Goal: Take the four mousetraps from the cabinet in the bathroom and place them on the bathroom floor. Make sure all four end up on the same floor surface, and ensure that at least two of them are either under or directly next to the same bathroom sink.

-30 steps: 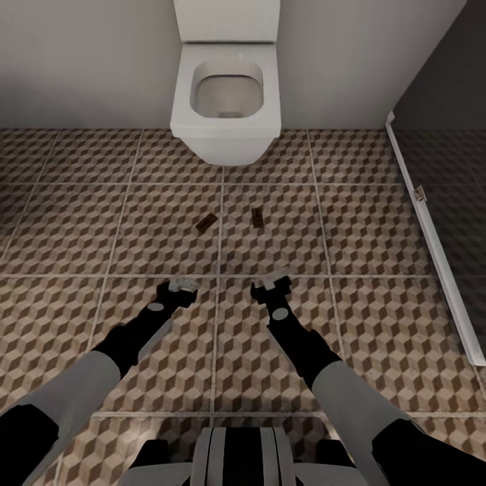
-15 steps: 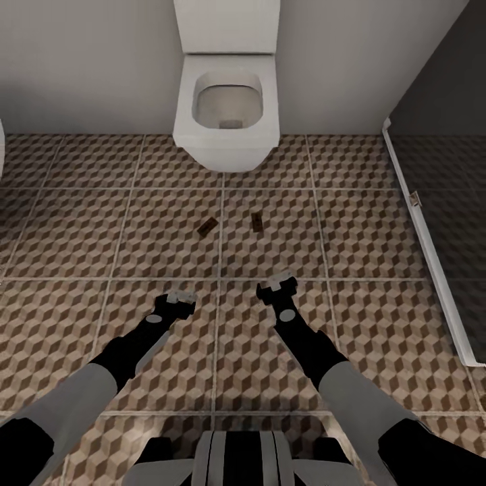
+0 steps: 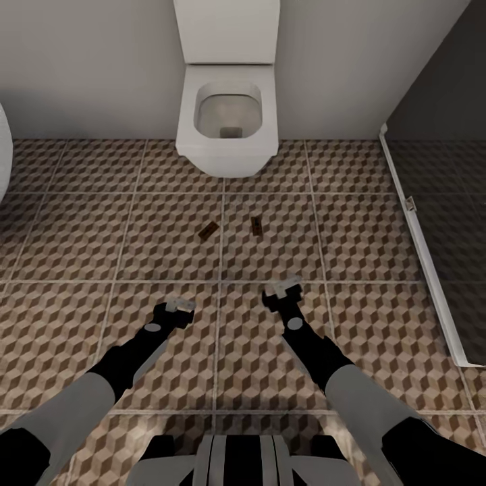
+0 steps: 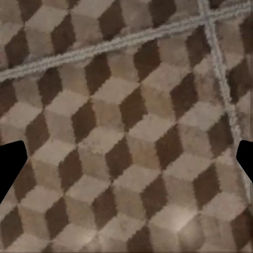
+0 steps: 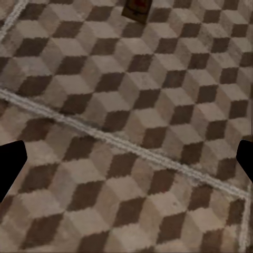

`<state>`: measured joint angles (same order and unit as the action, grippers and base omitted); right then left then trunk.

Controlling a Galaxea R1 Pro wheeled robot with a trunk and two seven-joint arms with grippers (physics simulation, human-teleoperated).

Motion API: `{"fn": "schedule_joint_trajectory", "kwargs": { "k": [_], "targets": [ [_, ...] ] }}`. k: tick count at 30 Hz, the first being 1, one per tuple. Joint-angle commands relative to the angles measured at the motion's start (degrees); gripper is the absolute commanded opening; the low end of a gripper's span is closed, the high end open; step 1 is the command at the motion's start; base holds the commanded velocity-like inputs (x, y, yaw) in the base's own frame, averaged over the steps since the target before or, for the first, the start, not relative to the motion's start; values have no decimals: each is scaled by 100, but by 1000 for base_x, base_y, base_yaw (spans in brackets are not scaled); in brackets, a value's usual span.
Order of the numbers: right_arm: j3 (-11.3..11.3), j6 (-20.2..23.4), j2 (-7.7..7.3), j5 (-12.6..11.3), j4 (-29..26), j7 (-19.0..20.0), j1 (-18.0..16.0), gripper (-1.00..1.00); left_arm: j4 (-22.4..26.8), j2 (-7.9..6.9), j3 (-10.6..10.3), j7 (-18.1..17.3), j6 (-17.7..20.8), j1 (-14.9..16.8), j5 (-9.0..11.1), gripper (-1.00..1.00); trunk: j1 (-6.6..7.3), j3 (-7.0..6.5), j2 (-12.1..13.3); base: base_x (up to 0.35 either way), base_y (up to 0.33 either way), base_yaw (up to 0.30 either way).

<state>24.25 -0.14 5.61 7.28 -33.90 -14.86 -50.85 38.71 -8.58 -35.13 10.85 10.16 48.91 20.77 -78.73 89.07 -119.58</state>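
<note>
Two mousetraps (image 3: 207, 231) (image 3: 256, 226) on bathroom floor (image 3: 81, 236), toilet (image 3: 228, 115) bowl empty

Pale grey plaster wall (image 3: 88, 67) across the far side. White square wall-hung toilet (image 3: 228, 108), lid up, against it, bowl over the floor's far edge. Large square floor tiles printed with brown, beige and white cubes (image 3: 81, 236), pale grout. Dark glass shower panel with white frame (image 3: 432, 223) along the right edge. Light even, dim.
</note>
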Motion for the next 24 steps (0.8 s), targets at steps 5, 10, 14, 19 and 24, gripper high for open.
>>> {"fn": "schedule_joint_trajectory", "kwargs": {
  "k": [5, 10, 14, 19, 24],
  "targets": [
    [18, -74, -149, 28, 39, 232, -4, 100, 19, -12, -47, 57, 15, -53, 59, 100, 111, -88, 201, 0, 0, 0],
    [15, -92, -252, 22, 46, 416, -4, 100, 36, -12, -45, 57, 13, -73, 59, 100, 221, -178, 401, 0, 0, 0],
    [11, -104, -339, 21, 49, 493, -4, 100, 42, -14, -45, 56, 12, -80, 59, 100, 308, -249, 562, 0, 0, 0],
    [10, -172, -457, -14, 53, 532, 2, 100, 35, -23, -44, 54, 12, -82, 61, 100, 418, -339, 762, 0, 0, 0],
    [10, -346, -560, -111, 127, 667, 11, 100, 27, -50, -42, 52, 12, -99, 66, 100, 528, -429, 963, 0, 0, 0]
  ]
}}
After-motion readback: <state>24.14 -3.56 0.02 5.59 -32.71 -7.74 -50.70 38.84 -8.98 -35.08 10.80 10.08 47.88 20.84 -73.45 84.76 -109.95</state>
